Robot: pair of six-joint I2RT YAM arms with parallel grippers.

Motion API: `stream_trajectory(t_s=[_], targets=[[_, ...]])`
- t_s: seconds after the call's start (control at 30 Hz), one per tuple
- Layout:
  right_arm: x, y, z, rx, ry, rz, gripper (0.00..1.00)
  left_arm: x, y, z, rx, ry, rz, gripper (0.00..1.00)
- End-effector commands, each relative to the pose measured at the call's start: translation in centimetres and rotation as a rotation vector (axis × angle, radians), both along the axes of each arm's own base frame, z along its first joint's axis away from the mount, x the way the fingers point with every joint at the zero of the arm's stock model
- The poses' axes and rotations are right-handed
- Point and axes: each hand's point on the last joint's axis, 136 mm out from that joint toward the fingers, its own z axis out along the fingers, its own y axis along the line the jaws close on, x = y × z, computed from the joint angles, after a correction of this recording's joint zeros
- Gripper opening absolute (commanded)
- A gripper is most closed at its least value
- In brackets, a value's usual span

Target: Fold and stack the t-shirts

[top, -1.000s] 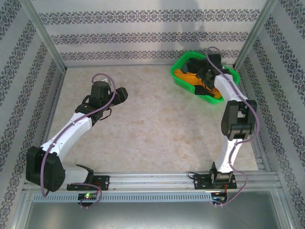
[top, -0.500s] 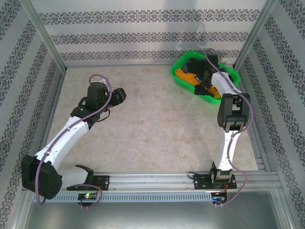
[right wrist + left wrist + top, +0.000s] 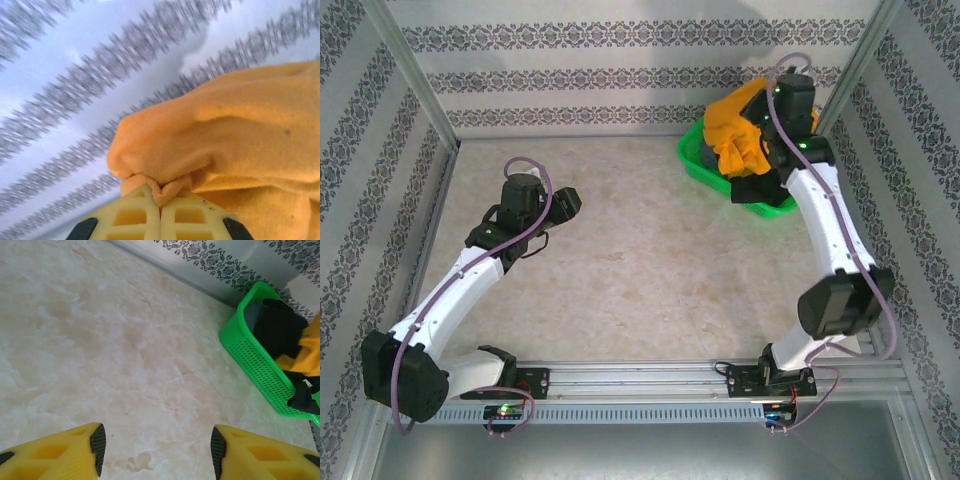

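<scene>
The bright orange t-shirt (image 3: 738, 135) hangs bunched above the green basket (image 3: 691, 160) at the back right. My right gripper (image 3: 773, 98) is shut on a fold of its cloth; in the right wrist view the orange t-shirt (image 3: 225, 125) bulges over my closed right gripper (image 3: 161, 197). Black t-shirts (image 3: 277, 327) lie crumpled inside the basket (image 3: 250, 357). My left gripper (image 3: 570, 203) hovers over the left half of the table, far from the basket. In the left wrist view the left gripper (image 3: 157, 445) is open with bare table between its fingers.
The marble-patterned table (image 3: 650, 250) stretches between the two arms. Patterned walls with metal posts close off the back and both sides. The basket sits in the back right corner, close to the right wall.
My right gripper has shut on the orange t-shirt inside the basket and lifted it up above the rim. The left arm drew back slightly and its jaws narrowed a little.
</scene>
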Motion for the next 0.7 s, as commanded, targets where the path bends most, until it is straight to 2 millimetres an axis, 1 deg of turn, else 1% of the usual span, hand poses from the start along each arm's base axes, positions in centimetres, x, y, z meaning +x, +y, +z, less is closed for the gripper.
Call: stream_trajectory(t_s=[0.0,0.03,0.1,0.13,0.17,0.2,0.23,0.3,0.37,0.4,0.5,0.53,0.6,0.63,0.67], targets=[[-2.1,1.7,5.9,-0.038,-0.157,0.03,0.0,0.3,0.4,0.7,0.04,-0.016,0.024,0.59],[-2.9,2.7,7.2,-0.04,-0.187,0.052,0.0,0.3,0.6,0.8,0.047,-0.017,0.032,0.59],[-4.7,5.6,9.7,-0.052,-0.242,0.11,0.0,0.3,1.2,0.9,0.072,-0.012,0.056,0.59],[-5.5,7.0,10.4,-0.064,-0.256,0.133,0.0,0.3,1.5,1.1,0.084,-0.013,0.069,0.59],[-6.3,8.9,10.9,-0.077,-0.269,0.164,0.0,0.2,1.9,1.2,0.098,-0.012,0.081,0.59],[-7.0,10.5,11.0,-0.083,-0.272,0.19,0.0,0.1,2.3,1.4,0.11,-0.013,0.096,0.59],[-7.7,12.4,10.6,-0.082,-0.266,0.216,0.0,0.0,2.7,1.6,0.124,-0.012,0.112,0.59],[-8.5,16.3,8.8,-0.059,-0.232,0.275,0.0,-0.3,3.5,2.0,0.145,-0.015,0.144,0.59],[-9.2,21.1,6.0,-0.039,-0.185,0.356,0.0,-0.8,4.2,2.7,0.161,-0.025,0.17,0.59],[-9.5,23.2,4.7,-0.026,-0.158,0.393,0.0,-1.0,4.5,2.9,0.168,-0.025,0.182,0.59],[-10.9,31.1,0.9,0.002,-0.077,0.561,0.0,-2.0,5.8,3.6,0.197,-0.026,0.224,0.59],[-11.4,33.3,-0.2,-0.009,-0.057,0.612,0.0,-2.4,6.3,3.7,0.209,-0.022,0.243,0.59],[-12.7,38.3,-2.8,-0.017,-0.01,0.769,0.0,-3.6,7.7,3.7,0.237,-0.005,0.302,0.59],[-13.2,40.0,-4.4,-0.014,0.032,0.831,0.05,-4.2,8.4,3.7,0.25,-0.002,0.33,0.6],[-13.8,41.8,-6.1,-0.005,0.082,0.912,0.22,-4.8,9.2,3.7,0.266,0.006,0.358,0.61]])
